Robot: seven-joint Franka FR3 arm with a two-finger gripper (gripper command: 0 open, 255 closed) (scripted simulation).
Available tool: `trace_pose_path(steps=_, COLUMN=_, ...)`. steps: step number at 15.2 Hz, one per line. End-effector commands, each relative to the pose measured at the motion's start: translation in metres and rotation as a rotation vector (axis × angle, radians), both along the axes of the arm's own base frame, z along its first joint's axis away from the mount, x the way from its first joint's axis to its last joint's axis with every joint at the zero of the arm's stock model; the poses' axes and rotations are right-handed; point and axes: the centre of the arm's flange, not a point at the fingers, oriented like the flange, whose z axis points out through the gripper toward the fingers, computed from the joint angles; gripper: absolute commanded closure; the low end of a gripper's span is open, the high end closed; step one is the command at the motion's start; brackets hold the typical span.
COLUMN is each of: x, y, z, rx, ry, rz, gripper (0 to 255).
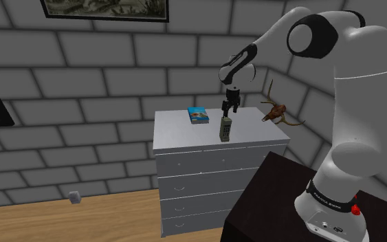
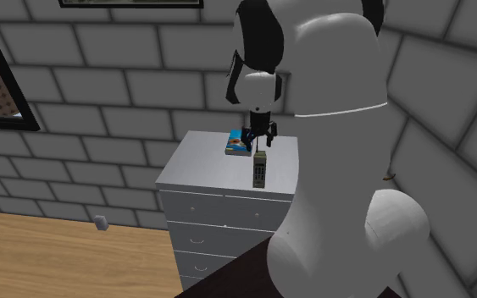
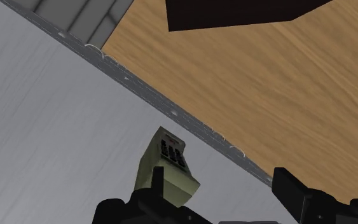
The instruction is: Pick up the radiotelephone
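- The claw (image 1: 229,108) hangs right above the radiotelephone (image 1: 226,128), pointing straight down at it.
- In the wrist view the radiotelephone (image 3: 168,167) sits between the two black fingers (image 3: 298,194). It is closer to one finger than to the other.
- The claw (image 3: 196,191) is released. Its fingers are spread wide, and the far one does not touch the radiotelephone.
- The radiotelephone (image 2: 262,169) is green with dark buttons. It is on top of the grey dresser (image 1: 178,134), near the front edge.
- It stands up tall on its bottom end, so its long side goes up and down. Its top end points up at the claw.
- Its button side faces the front edge of the dresser.
- Going across the shoulder view from its left, there is first a small grey thing (image 1: 75,196). It lies on the wooden floor (image 1: 82,223), close to the grey block wall (image 1: 82,82).
- Next is a blue book (image 1: 198,115). It lies flat near the back edge of the dresser, near the radiotelephone but not touching it.
- Then come the claw and the radiotelephone.
- After that is a brown skull with antlers (image 1: 279,113), on the block wall to the right of the dresser. It is well apart from the radiotelephone.
- Last is the dark stand (image 1: 271,199), down in front of the dresser.
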Motion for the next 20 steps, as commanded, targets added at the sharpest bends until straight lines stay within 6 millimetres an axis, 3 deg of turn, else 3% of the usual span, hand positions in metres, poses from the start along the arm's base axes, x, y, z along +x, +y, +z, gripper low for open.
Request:
trace_pose_path(steps=1, x=0.011, y=-0.017, z=-0.018, rx=0.001, ry=0.000, rz=-0.012, gripper=0)
trace_pose_path(steps=4, x=0.026, y=-0.036, z=-0.041, rx=0.002, ry=0.001, rz=-0.026, gripper=0)
trace_pose_path(steps=13, x=0.026, y=-0.036, z=-0.081, rx=0.002, ry=0.001, rz=-0.026, gripper=0)
trace_pose_path(steps=14, x=0.027, y=-0.036, z=-0.080, rx=0.002, ry=0.001, rz=-0.026, gripper=255)
trace_pose_path(steps=20, x=0.027, y=-0.036, z=-0.080, rx=0.002, ry=0.001, rz=-0.026, gripper=255)
